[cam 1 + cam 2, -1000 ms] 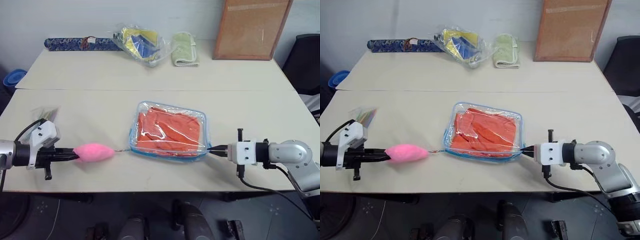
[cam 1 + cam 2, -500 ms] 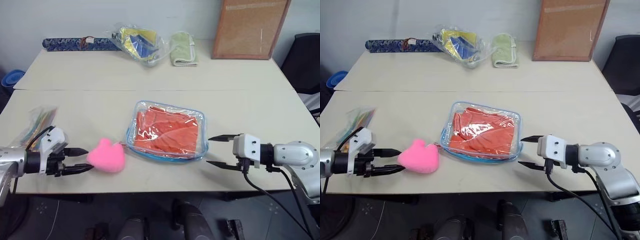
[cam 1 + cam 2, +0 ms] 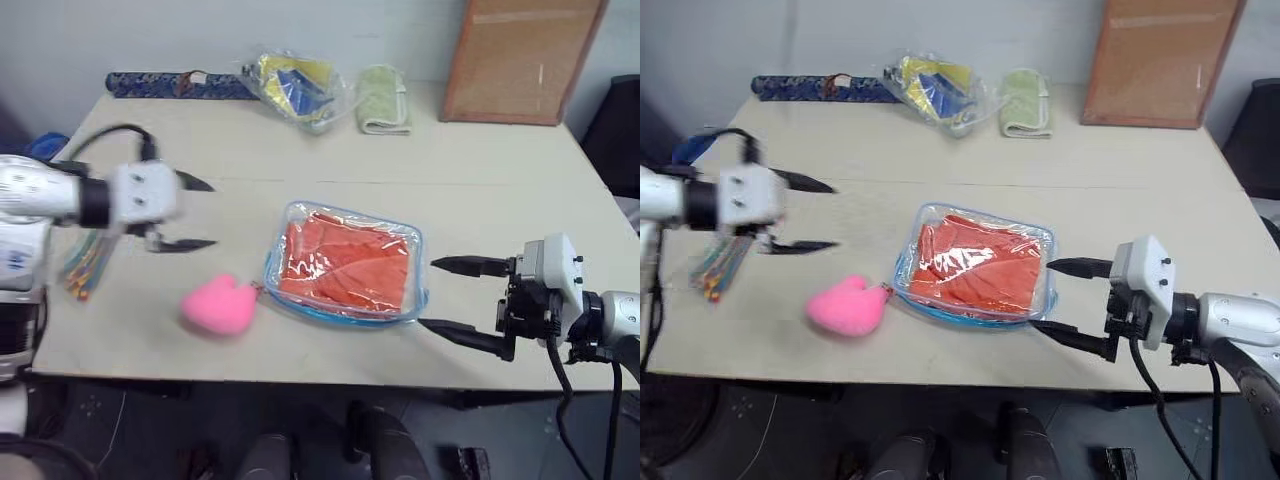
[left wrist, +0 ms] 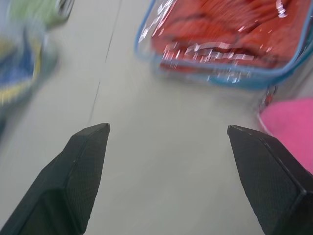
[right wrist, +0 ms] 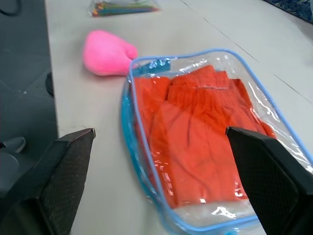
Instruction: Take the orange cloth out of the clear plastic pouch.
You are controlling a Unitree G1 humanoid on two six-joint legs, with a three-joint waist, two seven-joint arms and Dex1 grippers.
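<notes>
orange cloth [image 3: 978, 263] – inside clear plastic pouch [image 3: 975, 264] | tools – open

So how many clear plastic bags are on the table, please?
3. The pouch with the orange cloth lies in the middle, a crinkly bag lies at the far edge, and a small bag of coloured sticks lies at the left edge.

Overall light: soft, even and moderately bright across the table [image 3: 480, 190].
Shadows: faint; a thin dark one lies under the pouch [image 3: 347, 263] edge nearest the right gripper [image 3: 452, 296] fingertips.
Glare: white streaks on the pouch film, over the orange cloth [image 5: 195, 127], between the right fingers in the wrist view.
Motion blur: the left gripper [image 3: 197, 213] and its arm are smeared in the head views; beyond its fingertips the left wrist view is streaked.
Focus: near fingers soft.
</notes>
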